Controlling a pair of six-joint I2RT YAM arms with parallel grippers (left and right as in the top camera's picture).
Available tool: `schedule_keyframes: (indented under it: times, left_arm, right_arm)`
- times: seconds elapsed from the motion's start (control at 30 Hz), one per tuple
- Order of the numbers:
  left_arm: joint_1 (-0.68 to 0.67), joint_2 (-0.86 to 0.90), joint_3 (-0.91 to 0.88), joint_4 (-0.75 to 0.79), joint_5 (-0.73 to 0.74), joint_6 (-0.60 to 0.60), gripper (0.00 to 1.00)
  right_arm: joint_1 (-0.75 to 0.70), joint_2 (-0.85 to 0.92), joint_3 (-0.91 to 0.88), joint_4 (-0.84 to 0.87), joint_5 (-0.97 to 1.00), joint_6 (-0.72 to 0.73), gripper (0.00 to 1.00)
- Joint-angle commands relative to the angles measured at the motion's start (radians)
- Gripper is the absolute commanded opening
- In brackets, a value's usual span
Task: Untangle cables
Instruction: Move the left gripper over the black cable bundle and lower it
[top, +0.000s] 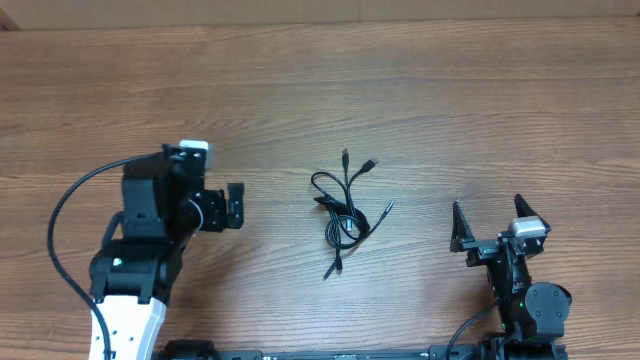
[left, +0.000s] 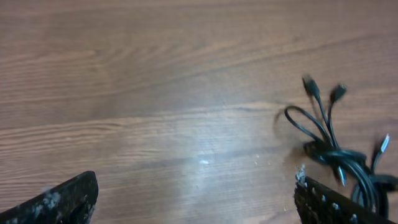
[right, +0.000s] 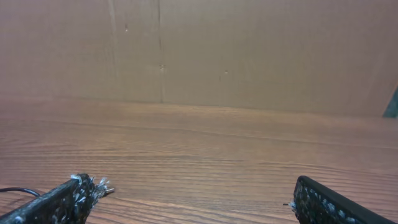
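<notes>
A small tangle of thin black cables (top: 343, 207) with plug ends lies on the wooden table near the middle. In the left wrist view the cables (left: 339, 146) show at the right, just beyond the right finger. My left gripper (top: 236, 206) is open and empty, left of the tangle with a gap between them; it also shows in the left wrist view (left: 196, 199). My right gripper (top: 488, 222) is open and empty, to the right of the tangle. In the right wrist view (right: 196, 199) a thin cable end (right: 15, 190) peeks out at the lower left.
The wooden table (top: 320, 90) stretches all around. A brown wall (right: 249, 50) rises behind the table's far edge in the right wrist view. Thick black arm wiring (top: 65, 205) loops at the left arm.
</notes>
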Motion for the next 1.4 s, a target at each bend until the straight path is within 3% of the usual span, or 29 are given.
schedule_keyframes:
  times: [0.0, 0.47, 0.97, 1.13, 1.37]
  left_arm:
    - [-0.031, 0.013, 0.029, -0.014, 0.013, 0.027, 1.00]
    - [-0.041, 0.028, 0.037, -0.047, 0.038, 0.031, 1.00]
    - [-0.129, 0.232, 0.271, -0.320, 0.054, 0.056, 1.00]
    - [-0.196, 0.325, 0.306, -0.369, 0.066, -0.012, 1.00]
    - [-0.294, 0.424, 0.330, -0.323, 0.115, -0.110, 1.00]
  right_arm:
    - [-0.003, -0.010, -0.011, 0.005, 0.002, -0.005, 1.00]
    - [-0.003, -0.010, -0.011, 0.005, 0.002, -0.005, 1.00]
    - [-0.003, -0.010, -0.011, 0.005, 0.002, -0.005, 1.00]
    - [-0.003, -0.010, -0.011, 0.005, 0.003, -0.005, 1.00]
    - [-0.003, -0.010, -0.011, 0.005, 0.002, -0.005, 1.00]
